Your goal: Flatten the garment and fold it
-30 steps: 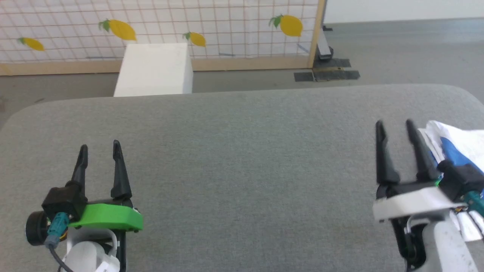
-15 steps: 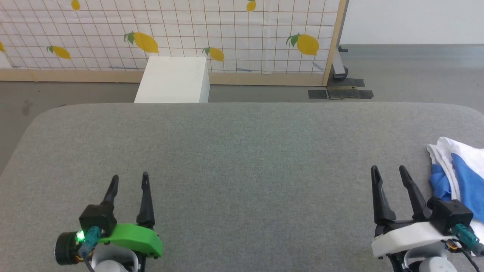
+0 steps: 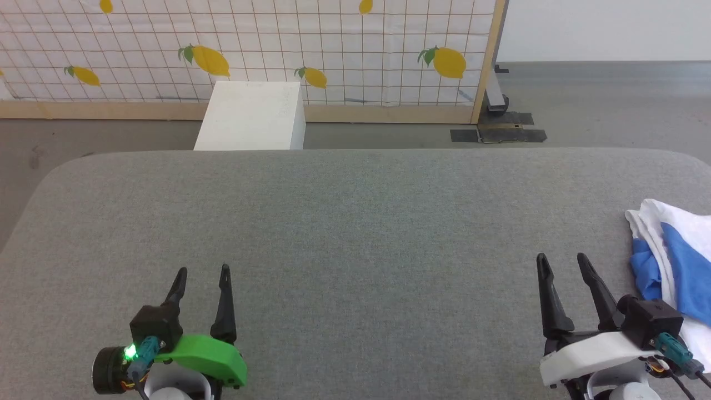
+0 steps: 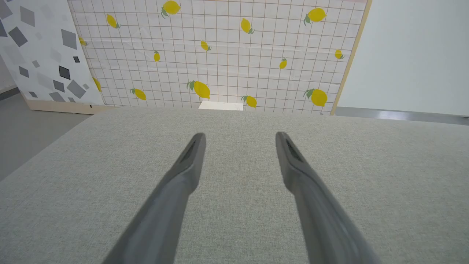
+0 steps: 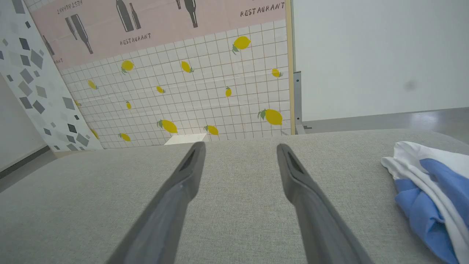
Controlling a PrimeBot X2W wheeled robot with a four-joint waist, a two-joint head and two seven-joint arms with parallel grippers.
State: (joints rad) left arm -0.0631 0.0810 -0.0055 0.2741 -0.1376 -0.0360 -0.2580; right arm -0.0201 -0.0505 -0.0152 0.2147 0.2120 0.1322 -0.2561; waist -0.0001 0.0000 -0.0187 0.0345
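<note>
The garment (image 3: 675,253) is a crumpled white and royal-blue bundle at the right edge of the grey table (image 3: 355,222), partly cut off by the frame; the right wrist view has it (image 5: 428,190) at its right side. My right gripper (image 3: 561,265) hovers open just left of the garment, not touching it, with nothing between its fingers (image 5: 289,172). My left gripper (image 3: 202,273) stands open over bare table at the near left, its fingers (image 4: 194,157) empty.
A white box (image 3: 251,115) stands on the floor beyond the table's far edge, before a lemon-print grid panel (image 3: 278,50) with a wooden frame. Grey floor lies past the table on the right. The table has rounded corners.
The head camera has tilted and shifted, so the whole picture moved. Both grippers now sit lower in view, still open. The garment lies as before.
</note>
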